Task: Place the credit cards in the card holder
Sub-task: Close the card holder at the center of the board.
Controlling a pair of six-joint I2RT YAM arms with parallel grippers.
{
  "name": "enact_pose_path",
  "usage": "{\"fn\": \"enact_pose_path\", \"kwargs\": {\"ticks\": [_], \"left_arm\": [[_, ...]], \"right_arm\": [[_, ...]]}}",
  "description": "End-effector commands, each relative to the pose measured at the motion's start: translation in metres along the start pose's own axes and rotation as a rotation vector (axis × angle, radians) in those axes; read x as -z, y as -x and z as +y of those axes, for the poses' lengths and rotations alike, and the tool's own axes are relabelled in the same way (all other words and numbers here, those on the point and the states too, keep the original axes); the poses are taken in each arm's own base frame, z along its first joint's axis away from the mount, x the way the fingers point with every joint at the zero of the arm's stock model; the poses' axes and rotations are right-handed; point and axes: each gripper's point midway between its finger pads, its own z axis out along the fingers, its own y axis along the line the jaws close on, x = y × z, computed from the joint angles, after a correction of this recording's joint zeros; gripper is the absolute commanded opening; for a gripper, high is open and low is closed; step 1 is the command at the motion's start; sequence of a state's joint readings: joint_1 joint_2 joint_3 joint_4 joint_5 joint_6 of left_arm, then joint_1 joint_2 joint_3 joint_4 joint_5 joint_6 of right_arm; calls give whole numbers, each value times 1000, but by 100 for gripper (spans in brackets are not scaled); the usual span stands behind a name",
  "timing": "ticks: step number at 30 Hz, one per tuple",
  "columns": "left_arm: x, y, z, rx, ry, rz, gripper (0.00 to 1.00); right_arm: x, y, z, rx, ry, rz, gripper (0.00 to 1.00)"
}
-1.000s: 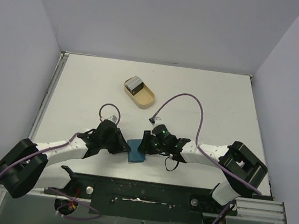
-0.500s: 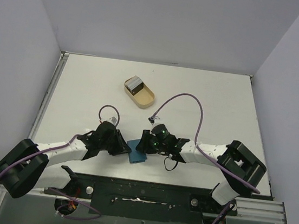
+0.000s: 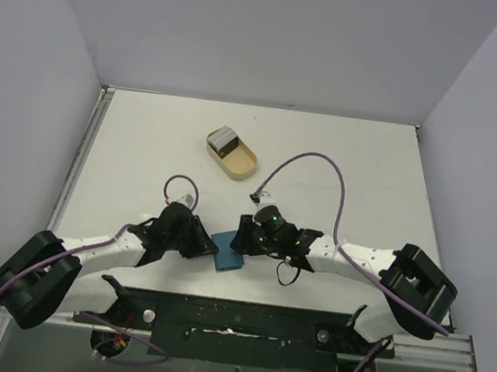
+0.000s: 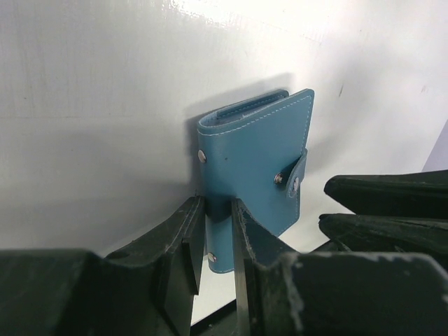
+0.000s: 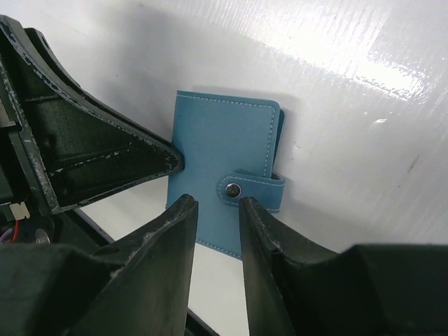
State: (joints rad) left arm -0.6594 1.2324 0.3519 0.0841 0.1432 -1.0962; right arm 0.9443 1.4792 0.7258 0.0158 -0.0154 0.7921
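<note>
The teal-blue card holder (image 3: pixel 228 252) lies closed between the two arms near the table's front, its snap tab (image 5: pixel 246 190) unfastened. My left gripper (image 4: pixel 218 218) is shut on the holder's near edge (image 4: pixel 255 157). The right gripper (image 5: pixel 215 205) hovers just over the holder's cover (image 5: pixel 217 140), jaws open, with one fingertip beside the snap and nothing between them. In the top view the left gripper (image 3: pixel 208 250) and right gripper (image 3: pixel 241 240) meet at the holder. The credit cards (image 3: pixel 224 139), a grey-white stack, lie in the tan tray far behind.
The tan oblong tray (image 3: pixel 241 163) sits at the table's middle back, well away from both grippers. Purple cables loop above each wrist. The black base rail (image 3: pixel 241 317) runs along the near edge just in front of the holder.
The right gripper's jaws have spread a little over the holder, and the right arm's elbow has swung out to the right. The left gripper and holder have stayed put.
</note>
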Motion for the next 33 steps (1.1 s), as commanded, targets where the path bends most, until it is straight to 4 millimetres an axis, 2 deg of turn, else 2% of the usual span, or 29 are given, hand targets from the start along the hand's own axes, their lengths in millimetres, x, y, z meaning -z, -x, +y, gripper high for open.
{"fn": "enact_pose_path", "kwargs": {"ticks": [1,15,23,33], "left_arm": [[0,6,-19,-16,-73,-19,19],[-3,1,-18,-48,-82,-2,19],[-5,-1,-19,-54,-104,2,19],[-3,1,-21,-57,-112,-16,19]], "right_arm": [[2,6,10,-10,29,-30,32],[-15,-10,-3,-27,0,0,30],[-18,-8,4,-16,33,-3,30],[-20,-7,1,-12,17,-6,28]]}}
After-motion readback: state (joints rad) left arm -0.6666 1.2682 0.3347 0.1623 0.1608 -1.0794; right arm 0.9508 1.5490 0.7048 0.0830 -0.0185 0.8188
